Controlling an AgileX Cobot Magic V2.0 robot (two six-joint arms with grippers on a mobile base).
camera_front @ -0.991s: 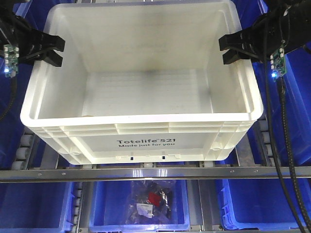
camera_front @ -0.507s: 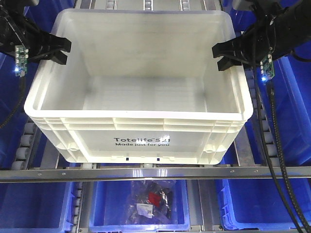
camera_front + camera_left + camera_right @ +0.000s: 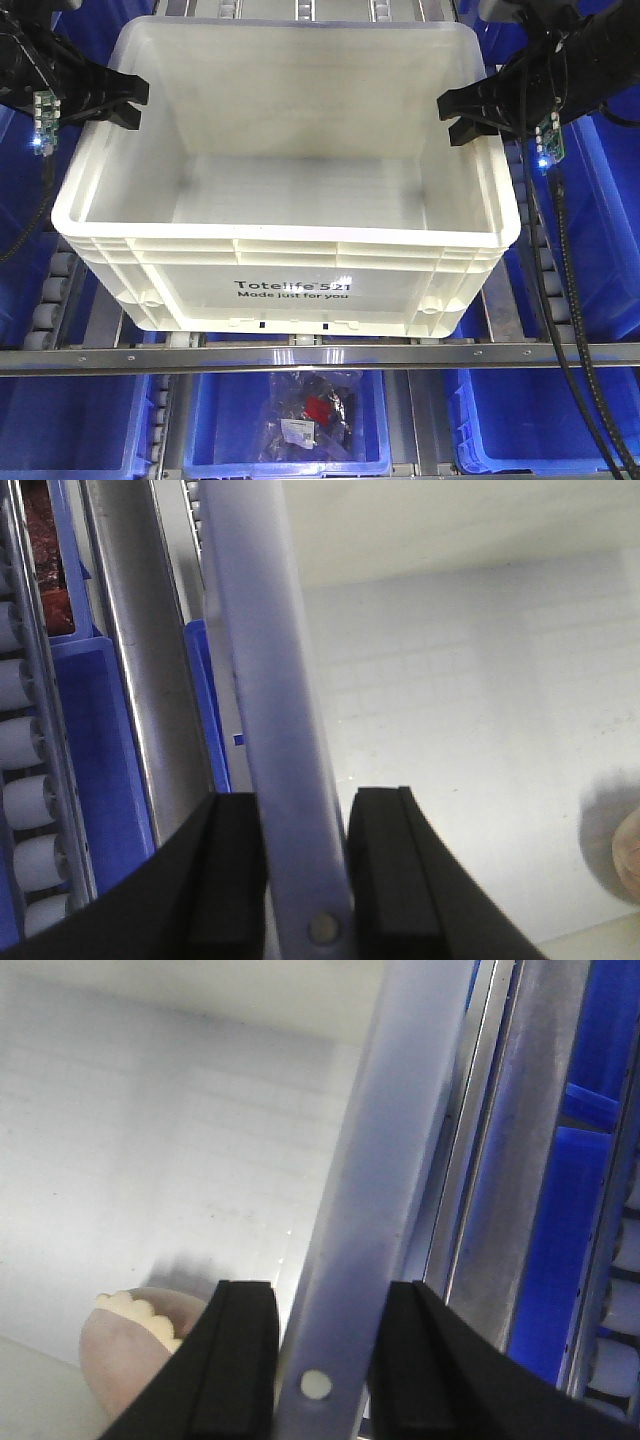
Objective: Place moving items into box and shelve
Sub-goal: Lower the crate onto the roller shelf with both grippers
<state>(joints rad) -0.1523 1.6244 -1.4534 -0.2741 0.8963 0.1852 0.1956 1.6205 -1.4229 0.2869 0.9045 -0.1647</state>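
A big white box (image 3: 290, 242) marked "Totelife 521" sits on the roller shelf. My left gripper (image 3: 128, 100) is shut on its left rim and my right gripper (image 3: 458, 112) is shut on its right rim. In the left wrist view the jaws of the left gripper (image 3: 305, 815) straddle the rim (image 3: 265, 680). In the right wrist view the jaws of the right gripper (image 3: 330, 1305) straddle the rim (image 3: 395, 1140). A round pinkish item with a cream scalloped edge (image 3: 125, 1345) lies on the box floor; the left wrist view (image 3: 625, 850) shows it too. The box's front wall hides it in the front view.
Blue bins (image 3: 615, 230) stand on both sides of the box. A metal shelf rail (image 3: 320, 357) runs below it, with rollers (image 3: 48, 300) at the left. A lower blue bin (image 3: 230, 420) holds bagged items (image 3: 312, 415).
The box has moved back and away from the camera, onto the shelf, with both grippers on its rims. In the last half second it has hardly moved.
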